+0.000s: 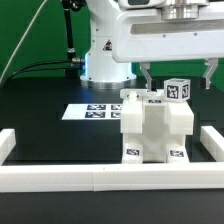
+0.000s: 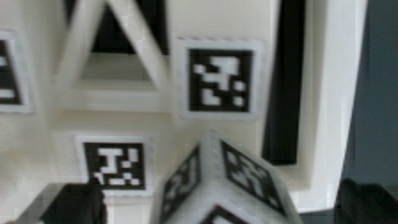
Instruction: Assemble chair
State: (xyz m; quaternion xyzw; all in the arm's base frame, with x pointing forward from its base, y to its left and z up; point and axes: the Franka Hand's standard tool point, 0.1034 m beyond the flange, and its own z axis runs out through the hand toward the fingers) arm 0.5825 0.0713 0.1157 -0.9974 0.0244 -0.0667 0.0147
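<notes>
The white blocky chair assembly (image 1: 155, 125) stands on the black table and carries black-and-white tags on its faces. A small tagged cube (image 1: 177, 89) sits at its upper right in the exterior view. My gripper (image 1: 178, 82) hangs over the cube with one dark finger on each side. In the wrist view the cube (image 2: 222, 190) lies between the fingers (image 2: 71, 205), with a gap showing on both sides. The jaws are open and do not touch it. Beyond the cube, the wrist view shows slotted panels with tags (image 2: 217, 80).
The marker board (image 1: 92, 112) lies flat on the table at the exterior view's left of the chair. A long low white border wall (image 1: 100, 178) runs along the front and up both sides. The robot base (image 1: 100, 55) stands behind.
</notes>
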